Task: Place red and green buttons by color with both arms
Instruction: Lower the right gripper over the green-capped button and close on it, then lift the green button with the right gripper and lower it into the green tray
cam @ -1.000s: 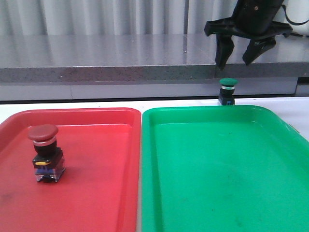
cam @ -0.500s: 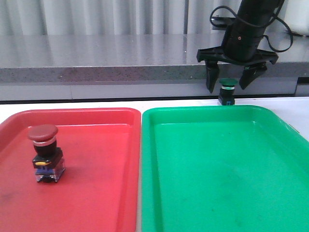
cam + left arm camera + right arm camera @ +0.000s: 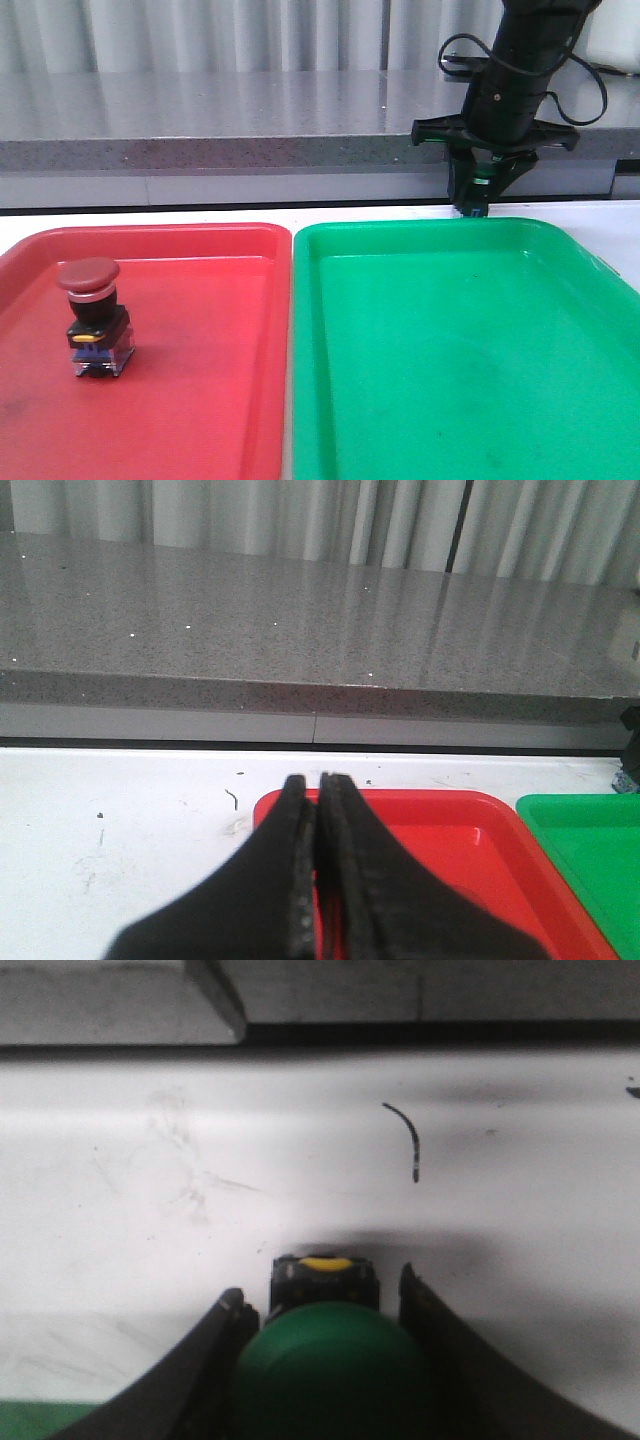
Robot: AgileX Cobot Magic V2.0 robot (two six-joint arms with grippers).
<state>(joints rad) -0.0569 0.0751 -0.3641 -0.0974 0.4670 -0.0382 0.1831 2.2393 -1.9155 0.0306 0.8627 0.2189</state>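
Note:
The red button (image 3: 92,315) stands upright in the left part of the red tray (image 3: 200,360). Behind the far rim of the green tray (image 3: 450,350), the green button (image 3: 335,1370) stands on the white table. My right gripper (image 3: 480,185) has come down over it, and its fingers press both sides of the green cap. From the front only the button's base (image 3: 471,209) shows under the fingers. My left gripper (image 3: 315,780) is shut with nothing in it, held high, short of the red tray (image 3: 430,830).
A grey stone ledge (image 3: 220,130) with curtains behind it runs along the back of the table. The two trays sit side by side, almost touching. A short black mark (image 3: 408,1140) is on the white table beyond the green button.
The right gripper has dropped from above the green button down around it, and its wide-open fingers have closed onto the cap. The red button has not moved.

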